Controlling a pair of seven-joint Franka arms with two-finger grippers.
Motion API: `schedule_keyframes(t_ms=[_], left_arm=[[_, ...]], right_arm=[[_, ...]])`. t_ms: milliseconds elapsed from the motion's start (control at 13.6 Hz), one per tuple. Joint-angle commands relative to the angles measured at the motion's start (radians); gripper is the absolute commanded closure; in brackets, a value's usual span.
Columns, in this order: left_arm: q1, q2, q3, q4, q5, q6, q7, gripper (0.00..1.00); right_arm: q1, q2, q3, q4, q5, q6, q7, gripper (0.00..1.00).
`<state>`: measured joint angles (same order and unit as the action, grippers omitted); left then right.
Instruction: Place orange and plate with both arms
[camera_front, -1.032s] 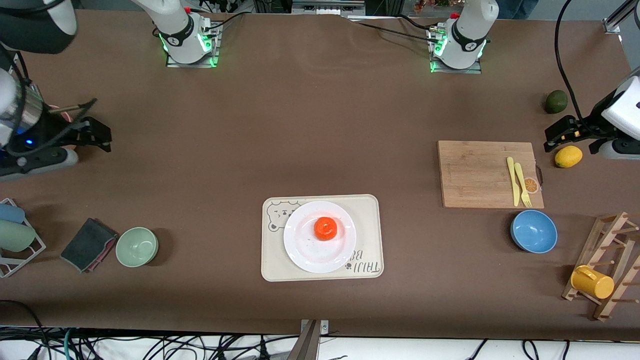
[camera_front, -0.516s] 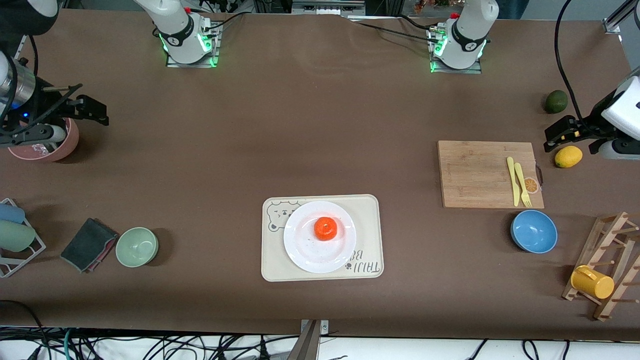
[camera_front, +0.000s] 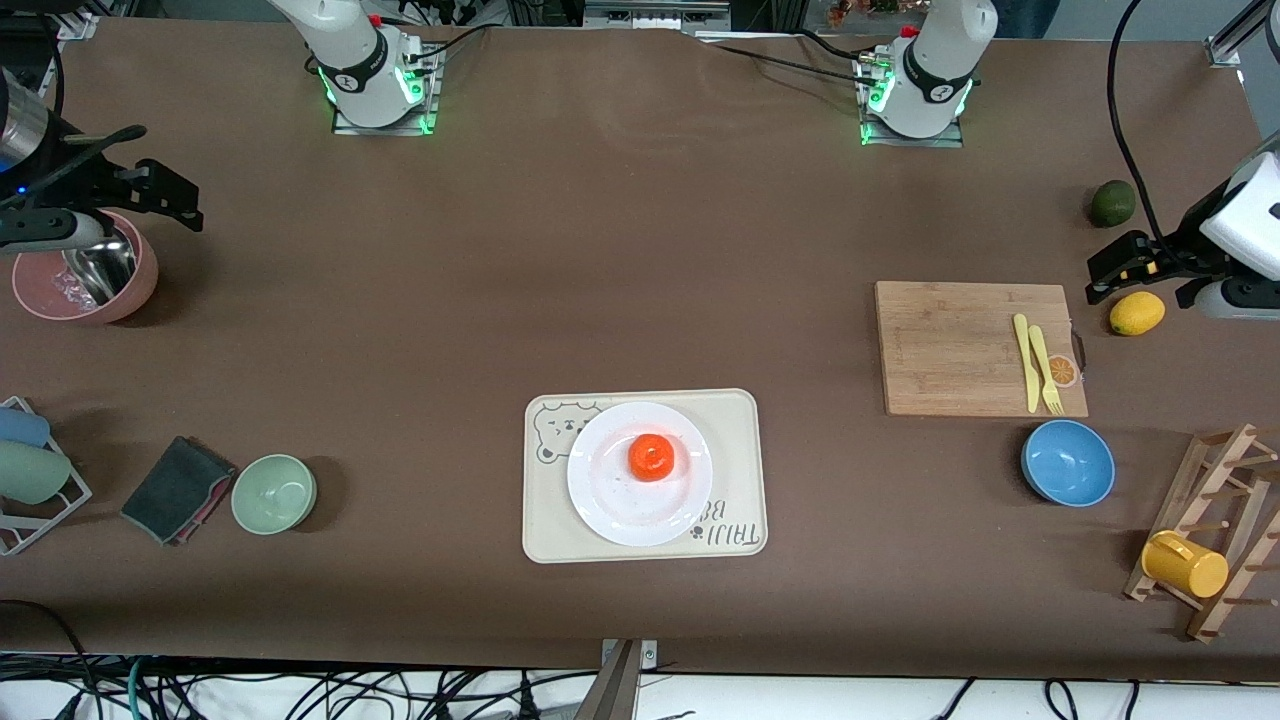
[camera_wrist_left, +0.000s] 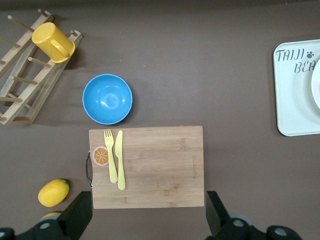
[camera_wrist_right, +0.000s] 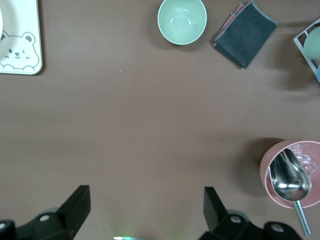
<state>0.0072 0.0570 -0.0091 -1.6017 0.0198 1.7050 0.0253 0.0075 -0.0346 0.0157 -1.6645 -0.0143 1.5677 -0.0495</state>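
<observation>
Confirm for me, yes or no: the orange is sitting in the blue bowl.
No. The orange sits on the white plate on the tray, while the blue bowl holds nothing.

Brown table (camera_front: 600, 250); white plate (camera_front: 610, 500) with red-orange orange (camera_front: 651, 457) on cream tray (camera_front: 735, 430) printed with bear drawing and grey lettering; blue bowl (camera_front: 1067, 462), pale green bowl (camera_front: 274, 493), pink bowl (camera_front: 130, 290) with silver scoop (camera_wrist_right: 290, 180); yellow lemon (camera_front: 1136, 313), dark green avocado (camera_front: 1111, 203); wooden board (camera_front: 950, 345), yellow knife and fork (camera_front: 1038, 362); yellow mug (camera_front: 1184, 564); dark grey cloth (camera_front: 178, 489)
</observation>
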Motion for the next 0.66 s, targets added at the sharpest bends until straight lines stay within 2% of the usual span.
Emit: schedule_keyframes(t_ms=[0,589], left_arm=[[0.007,0.004,-0.005,0.017,-0.026,-0.008,0.001,0.0],[0.007,0.003,-0.005,0.017,-0.027,-0.01,0.001,0.0]], right_arm=[[-0.006,-0.011,-0.016,-0.014,0.024,0.008,0.014,0.0],[-0.004,-0.005,-0.014,-0.003,0.025,0.002,0.007,0.0]])
